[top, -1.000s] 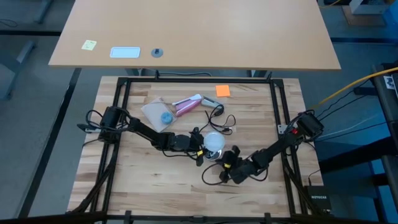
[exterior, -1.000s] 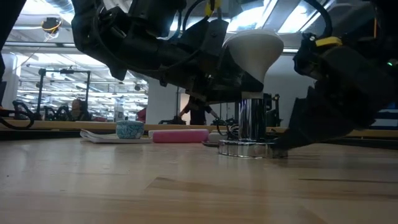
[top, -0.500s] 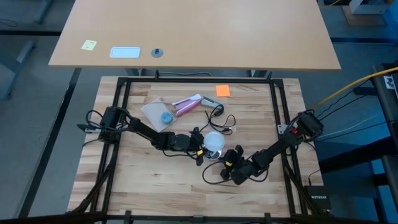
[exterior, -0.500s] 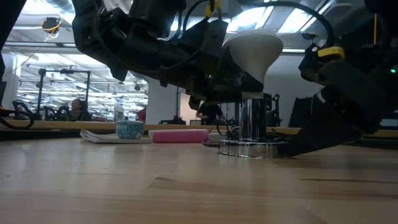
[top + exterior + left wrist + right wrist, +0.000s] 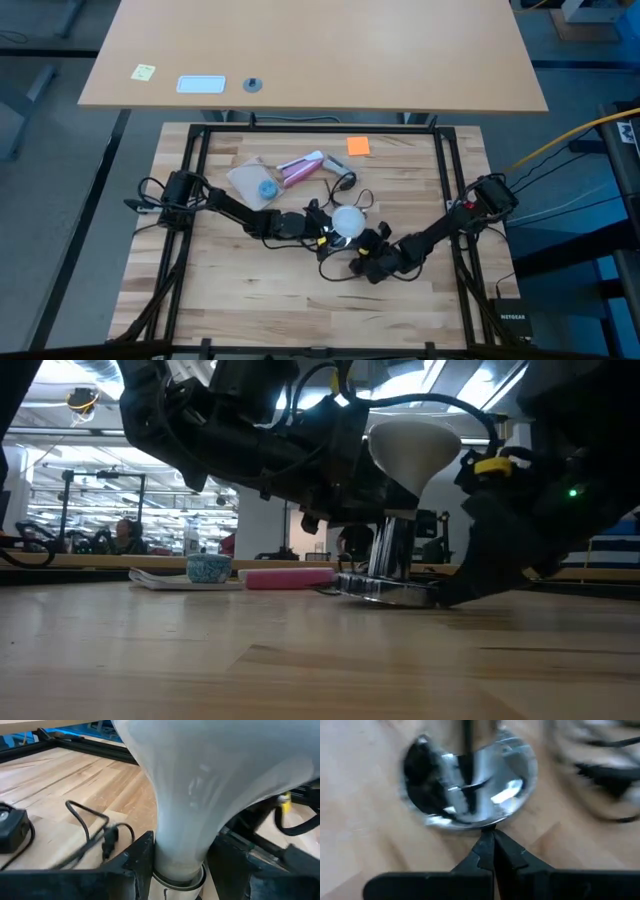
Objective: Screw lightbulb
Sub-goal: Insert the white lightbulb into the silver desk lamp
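The frosted-white lightbulb (image 5: 347, 221) stands neck down in the silvery socket (image 5: 390, 555). The socket's round mirror base (image 5: 470, 785) sits on the wooden table near its middle and leans in the low view. My left gripper (image 5: 180, 857) comes from the table's left and is shut on the bulb. My right gripper (image 5: 492, 837) comes from the right, slanting down, shut, with its tip at the base's near rim. A thin black cord (image 5: 92, 827) trails from the socket. My left gripper pinches the lightbulb's narrow neck (image 5: 177, 845), just above the socket's top ring, between its two fingers (image 5: 137, 862). The fingers come almost level from the table's left. The bulb stands upright, globe on top, its screw end hidden in the socket. My right gripper's shut fingertips (image 5: 490, 842) are set against the rim of the socket's base (image 5: 482, 825), slanting down from the table's near right. The base rests on the table, tilted.
A pink-and-white tube (image 5: 300, 167), a small blue cup (image 5: 267, 187) on a tan sheet and an orange note (image 5: 358, 146) lie toward the far edge. Black frame rails (image 5: 195, 160) border the table. The cord's switch (image 5: 11, 827) lies nearby.
My right gripper has swung toward the table's left and far side, onto the socket's base, and tipped lower. The socket with the bulb has shifted a little toward the far edge and now leans. My left gripper kept its hold.
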### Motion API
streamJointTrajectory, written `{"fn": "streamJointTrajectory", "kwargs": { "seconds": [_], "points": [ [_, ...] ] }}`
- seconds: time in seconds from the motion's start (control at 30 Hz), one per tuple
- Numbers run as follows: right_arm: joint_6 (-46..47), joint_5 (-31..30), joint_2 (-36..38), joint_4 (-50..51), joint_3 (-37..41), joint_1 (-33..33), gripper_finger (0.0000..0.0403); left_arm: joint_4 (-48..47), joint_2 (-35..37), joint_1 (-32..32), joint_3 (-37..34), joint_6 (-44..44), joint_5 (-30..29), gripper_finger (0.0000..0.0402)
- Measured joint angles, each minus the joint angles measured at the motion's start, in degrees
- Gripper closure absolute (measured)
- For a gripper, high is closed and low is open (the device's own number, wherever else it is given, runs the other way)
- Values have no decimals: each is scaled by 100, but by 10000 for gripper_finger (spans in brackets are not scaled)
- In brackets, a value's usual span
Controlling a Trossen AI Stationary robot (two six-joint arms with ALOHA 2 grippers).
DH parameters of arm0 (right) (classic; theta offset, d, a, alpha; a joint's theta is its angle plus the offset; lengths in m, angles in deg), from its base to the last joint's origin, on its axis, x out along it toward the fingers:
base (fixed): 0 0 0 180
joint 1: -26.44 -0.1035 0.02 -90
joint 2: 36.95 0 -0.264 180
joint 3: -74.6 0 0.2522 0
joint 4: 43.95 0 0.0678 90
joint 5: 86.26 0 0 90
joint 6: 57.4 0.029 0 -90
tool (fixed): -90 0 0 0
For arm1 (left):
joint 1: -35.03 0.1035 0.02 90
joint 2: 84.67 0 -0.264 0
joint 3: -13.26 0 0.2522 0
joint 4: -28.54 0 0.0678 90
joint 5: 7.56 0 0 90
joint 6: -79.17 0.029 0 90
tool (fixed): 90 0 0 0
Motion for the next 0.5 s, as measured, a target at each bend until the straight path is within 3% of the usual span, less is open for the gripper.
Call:
{"fn": "streamJointTrajectory", "kwargs": {
  "seconds": [0.23,0.5],
  "points": [
    [30,-860,-13,168,4,81,402,-31,-10,-19,23,-143,423,251],
    [-265,-730,113,304,4,181,402,-139,0,28,26,-83,249,251]
  ]
}}
